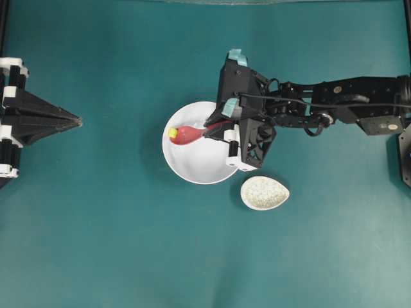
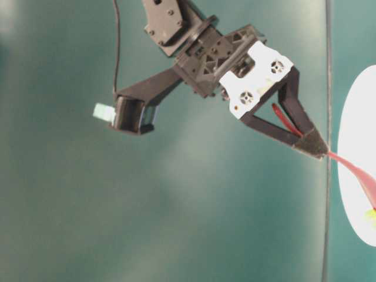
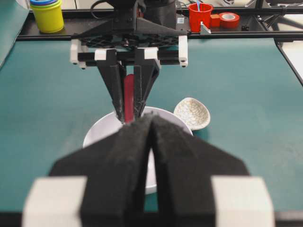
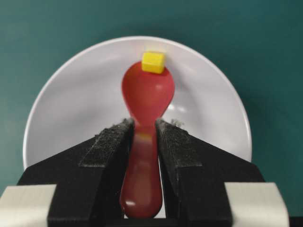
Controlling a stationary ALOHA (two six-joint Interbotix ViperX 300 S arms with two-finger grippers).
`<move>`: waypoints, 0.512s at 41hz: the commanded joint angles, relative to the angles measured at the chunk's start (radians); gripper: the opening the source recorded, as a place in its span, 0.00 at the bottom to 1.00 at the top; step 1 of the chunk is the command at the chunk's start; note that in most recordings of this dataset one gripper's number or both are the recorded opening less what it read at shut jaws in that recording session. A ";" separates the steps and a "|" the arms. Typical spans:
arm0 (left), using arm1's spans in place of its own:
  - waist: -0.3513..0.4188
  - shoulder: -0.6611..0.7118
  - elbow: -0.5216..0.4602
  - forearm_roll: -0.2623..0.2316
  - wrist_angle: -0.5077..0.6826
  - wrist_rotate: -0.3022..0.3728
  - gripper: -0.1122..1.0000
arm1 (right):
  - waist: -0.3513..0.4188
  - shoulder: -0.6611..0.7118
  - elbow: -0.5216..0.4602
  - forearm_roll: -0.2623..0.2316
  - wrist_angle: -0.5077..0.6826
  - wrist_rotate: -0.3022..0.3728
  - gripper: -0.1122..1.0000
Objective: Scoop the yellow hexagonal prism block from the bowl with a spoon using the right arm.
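The white bowl (image 1: 192, 168) sits mid-table. My right gripper (image 1: 209, 128) is shut on the straight handle of the red spoon (image 1: 187, 134), whose scoop lies low inside the bowl and points left. In the right wrist view the gripper (image 4: 143, 125) clamps the spoon (image 4: 147, 94) at its neck. The yellow block (image 4: 153, 62) sits at the scoop's far tip, touching its rim; I cannot tell whether it rests on the spoon. From above the block (image 1: 173, 133) is near the bowl's left wall. My left gripper (image 1: 78, 120) is shut and empty, far to the left.
A small speckled egg-shaped dish (image 1: 264, 192) stands just right of the bowl's near side. In the left wrist view a yellow cup stack (image 3: 47, 14), a red cup (image 3: 200, 14) and a tape roll (image 3: 229, 19) line the far rail.
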 commanded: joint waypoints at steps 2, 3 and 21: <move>-0.002 0.003 -0.017 0.002 -0.012 0.002 0.09 | 0.009 -0.032 0.003 -0.002 -0.049 -0.002 0.30; 0.000 0.003 -0.017 0.002 -0.012 0.002 0.09 | 0.011 -0.034 0.005 -0.002 -0.055 -0.002 0.31; 0.000 0.003 -0.017 0.002 -0.012 0.002 0.09 | 0.041 -0.106 0.112 -0.002 -0.224 -0.002 0.30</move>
